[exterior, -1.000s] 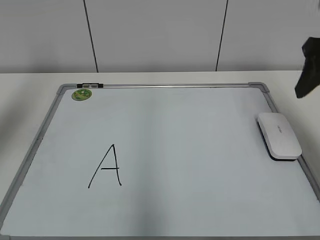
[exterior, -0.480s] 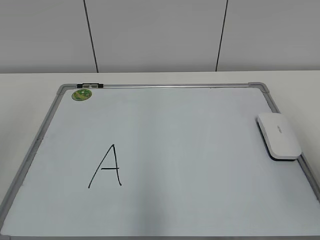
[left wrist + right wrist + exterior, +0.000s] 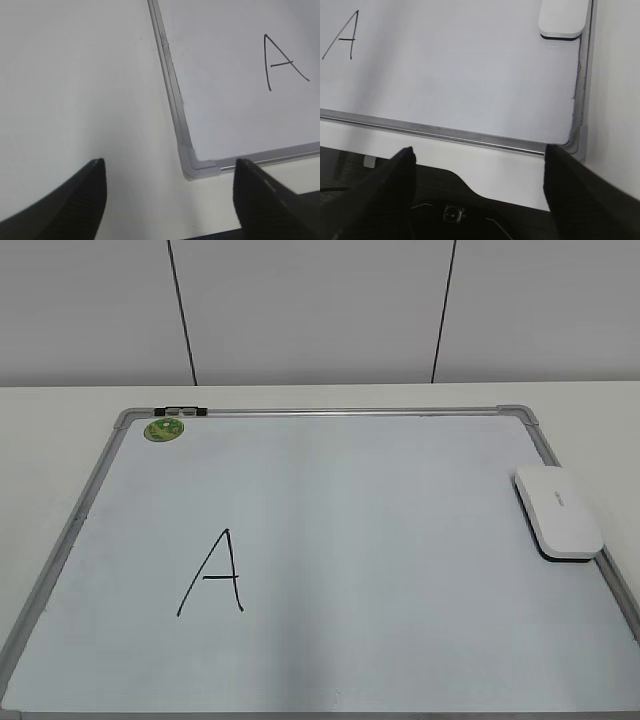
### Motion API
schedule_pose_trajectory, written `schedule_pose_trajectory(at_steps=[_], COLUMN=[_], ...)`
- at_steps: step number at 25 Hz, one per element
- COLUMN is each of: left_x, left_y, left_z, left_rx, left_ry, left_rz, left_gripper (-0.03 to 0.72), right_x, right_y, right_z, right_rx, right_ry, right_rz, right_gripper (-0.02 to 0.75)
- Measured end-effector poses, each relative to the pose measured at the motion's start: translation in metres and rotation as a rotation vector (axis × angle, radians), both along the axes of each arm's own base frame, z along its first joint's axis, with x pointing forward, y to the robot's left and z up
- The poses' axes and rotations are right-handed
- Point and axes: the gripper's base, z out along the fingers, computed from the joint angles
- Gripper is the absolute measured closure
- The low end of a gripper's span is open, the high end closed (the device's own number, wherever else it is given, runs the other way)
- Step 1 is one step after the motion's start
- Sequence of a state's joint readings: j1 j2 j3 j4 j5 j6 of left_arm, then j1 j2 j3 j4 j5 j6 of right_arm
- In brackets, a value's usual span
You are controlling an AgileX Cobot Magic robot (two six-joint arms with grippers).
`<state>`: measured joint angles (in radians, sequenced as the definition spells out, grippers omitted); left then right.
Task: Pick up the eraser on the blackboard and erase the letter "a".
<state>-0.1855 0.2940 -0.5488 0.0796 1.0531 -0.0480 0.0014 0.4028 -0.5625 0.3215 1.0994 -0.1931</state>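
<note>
The whiteboard (image 3: pixel 380 510) lies flat on the table, with a silver-grey frame. The white eraser (image 3: pixel 558 512) rests on it by its right edge and is held by nothing. It also shows at the top of the right wrist view (image 3: pixel 562 19). No small letter "a" shows in any view. Only a capital "A" (image 3: pixel 212 573) is on the board, at lower left. My left gripper (image 3: pixel 169 165) is open and empty over the table beside the board's corner (image 3: pixel 191 167). My right gripper (image 3: pixel 480 150) is open and empty in front of the board's near edge (image 3: pixel 470 136). Neither gripper shows in the exterior view.
A small round green magnet (image 3: pixel 163 429) sits at the board's far left corner, next to a dark clip (image 3: pixel 181 412) on the frame. The cream table (image 3: pixel 60 430) surrounds the board. The robot's dark base (image 3: pixel 470 210) lies below the table's front edge.
A dark part of the right arm that stood at the right edge of the exterior view one second ago has left that view. The eraser and board have not moved.
</note>
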Motion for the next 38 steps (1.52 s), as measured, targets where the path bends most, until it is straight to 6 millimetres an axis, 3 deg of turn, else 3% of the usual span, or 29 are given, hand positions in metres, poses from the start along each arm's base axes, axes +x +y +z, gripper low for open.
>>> schedule_pose_trajectory(at_steps=[4, 9, 38], left_x=[-0.009, -0.009, -0.010], left_y=[0.002, 0.004, -0.002], left_z=[-0.007, -0.007, -0.009], left_rx=[-0.002, 0.000, -0.076], left_ry=[-0.005, -0.005, 0.023], left_rz=[0.002, 0.014, -0.014], left_gripper=[0.109, 0.109, 0.109], right_x=[-0.015, -0.025, -0.025], right_y=[-0.007, -0.019, -0.024], right_z=[-0.012, -0.013, -0.013], right_rx=[-0.075, -0.145, -0.170], right_ry=[-0.051, -0.100, -0.100], right_rz=[-0.029, -0.148, -0.202], right_gripper=[0.150, 0.150, 0.150])
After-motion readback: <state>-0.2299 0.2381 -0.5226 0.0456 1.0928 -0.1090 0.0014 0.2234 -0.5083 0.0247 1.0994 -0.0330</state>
